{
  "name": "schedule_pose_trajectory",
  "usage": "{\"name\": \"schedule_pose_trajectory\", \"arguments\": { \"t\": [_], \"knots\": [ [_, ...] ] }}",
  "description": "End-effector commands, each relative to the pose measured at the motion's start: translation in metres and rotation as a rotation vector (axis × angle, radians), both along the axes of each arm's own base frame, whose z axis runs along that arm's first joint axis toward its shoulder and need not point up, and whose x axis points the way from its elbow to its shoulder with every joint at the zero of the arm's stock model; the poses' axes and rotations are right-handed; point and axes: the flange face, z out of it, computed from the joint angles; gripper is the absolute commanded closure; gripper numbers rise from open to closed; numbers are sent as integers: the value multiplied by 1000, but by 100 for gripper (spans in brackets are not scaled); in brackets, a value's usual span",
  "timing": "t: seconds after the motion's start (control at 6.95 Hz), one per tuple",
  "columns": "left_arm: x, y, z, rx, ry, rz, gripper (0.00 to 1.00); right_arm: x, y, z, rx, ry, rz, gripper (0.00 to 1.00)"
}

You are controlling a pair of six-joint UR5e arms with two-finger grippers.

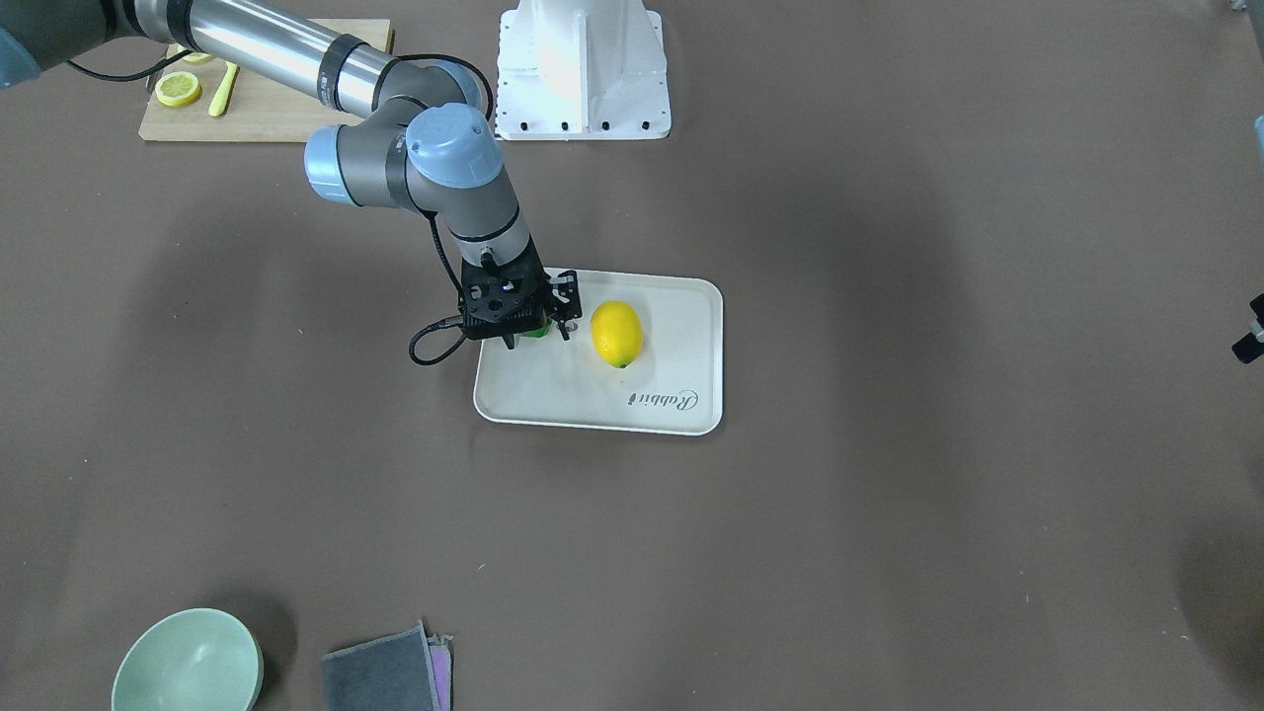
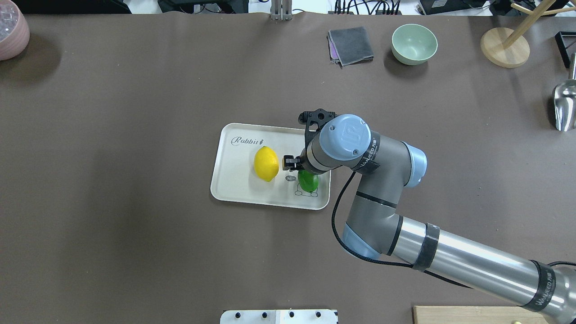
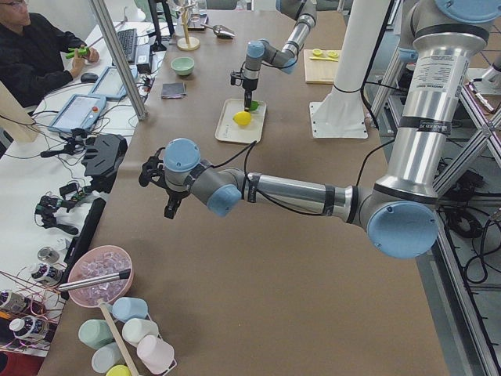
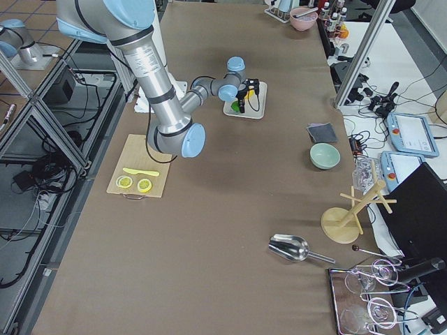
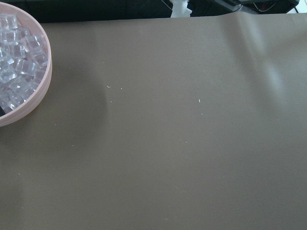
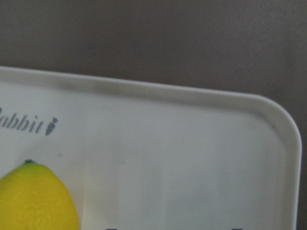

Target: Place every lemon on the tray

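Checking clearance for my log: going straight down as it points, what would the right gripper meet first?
Probably the glossy green oval lemon, directly beneath the right gripper on the cream-white rectangular tray; whether they already touch is unclear.

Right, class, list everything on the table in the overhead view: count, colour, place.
tray: one, cream-white, centre
yellow lemon: one, on tray, left part
green lemon: one, on tray, under right gripper
cloth: one, grey over purple, far edge
bowl: one, pale green, beside cloth
ice bowl: one, pink, far left corner
wooden stand: one, far right
scoop: one, metal, right edge
cutting board: one, wooden, near right edge
robot mount: one, white, near edge
right gripper: one, black, over tray; open or shut unclear
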Motion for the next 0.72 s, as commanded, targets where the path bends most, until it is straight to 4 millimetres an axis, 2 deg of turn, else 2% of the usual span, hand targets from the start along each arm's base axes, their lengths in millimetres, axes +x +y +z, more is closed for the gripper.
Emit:
{"name": "schedule_pose_trajectory", "arguments": {
  "t": [0.0, 0.14, 0.29, 0.43, 0.58],
  "knots": [
    [-2, 10, 15, 36, -27, 33, 2, 53, -50, -22, -40, -60, 27, 0],
    [-4, 10, 16, 34, -27, 30, 2, 80, -52, -41, -2, -99, 17, 0],
    [-6, 12, 23, 17, -38, 15, 2, 114, -71, -44, 48, -104, 20, 0],
    [-10, 19, 37, 24, -69, -4, 2, 163, -96, -24, 100, -96, -39, 0],
    [-11, 21, 36, 65, -73, -12, 2, 221, -121, 4, 97, -95, -42, 0]
  ]
}}
